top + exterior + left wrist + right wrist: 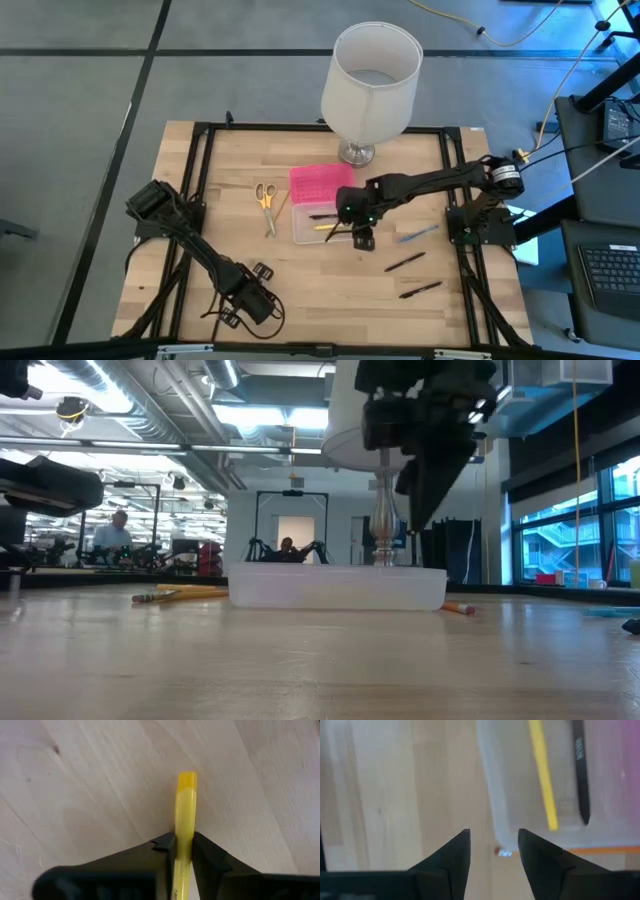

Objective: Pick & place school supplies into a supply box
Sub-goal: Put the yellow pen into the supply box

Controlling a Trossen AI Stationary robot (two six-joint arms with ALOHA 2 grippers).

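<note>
The supply box [318, 226] is a clear tray with its pink lid [320, 182] open toward the far edge. A yellow pencil [543, 775] and a black pen [581, 770] lie inside it. My right gripper [356, 236] [494, 851] hovers open over the box's near right corner and holds nothing. An orange pencil [600, 851] lies against the box's wall. Yellow-handled scissors [265, 194] and a pencil [272, 216] lie left of the box. My left gripper [250, 300] [183, 842], near the table's near edge, is shut on a yellow marker [186, 805]. My left gripper pinches the yellow marker between its two fingers [162, 847], on the barrel [184, 832] behind the capped end. The marker lies along the fingers, and its cap [187, 780] sticks out past the fingertips over the wooden table. Whether it rests on the table I cannot tell.
A big white lamp [370, 85] stands at the table's far edge behind the box. Two black pens [405, 262] [420, 290] and a blue pen [418, 234] lie right of the box. Black frame rails [200, 180] run along the table's sides.
</note>
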